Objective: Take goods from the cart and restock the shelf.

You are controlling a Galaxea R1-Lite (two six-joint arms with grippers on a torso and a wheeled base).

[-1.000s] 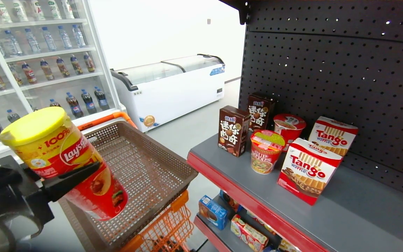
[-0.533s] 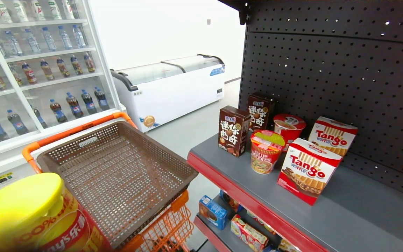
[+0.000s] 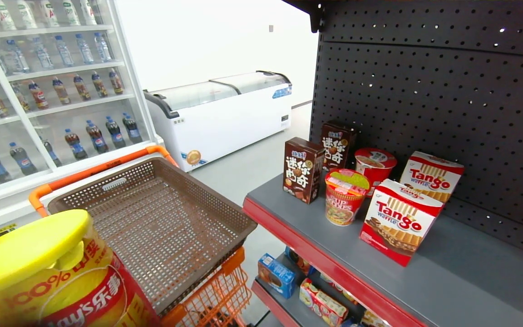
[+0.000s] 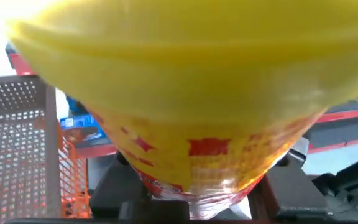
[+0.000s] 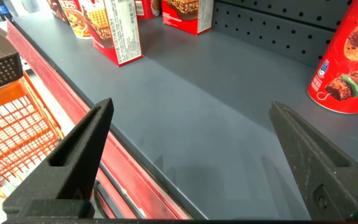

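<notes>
Since the left gripper (image 4: 201, 202) clamps the yellow-lidded chip canister (image 3: 57, 272) near the cart's brown basket (image 3: 225, 218), well apart from the shelf (image 3: 470, 272), placing it is yet to come. Wafer boxes (image 3: 400, 220), noodle cups (image 3: 345, 195) and a second canister (image 5: 347, 68) already stand there. The right gripper (image 5: 191, 124) hangs wide open over the shelf. The held canister's red-and-yellow label carries bold white lettering.

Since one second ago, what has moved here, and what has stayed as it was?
The chip can, clamped in the left gripper, dropped from high on the left of the head view to the lower left corner, nearer the camera, then rose slightly. The basket and everything on the shelf stayed put.
</notes>
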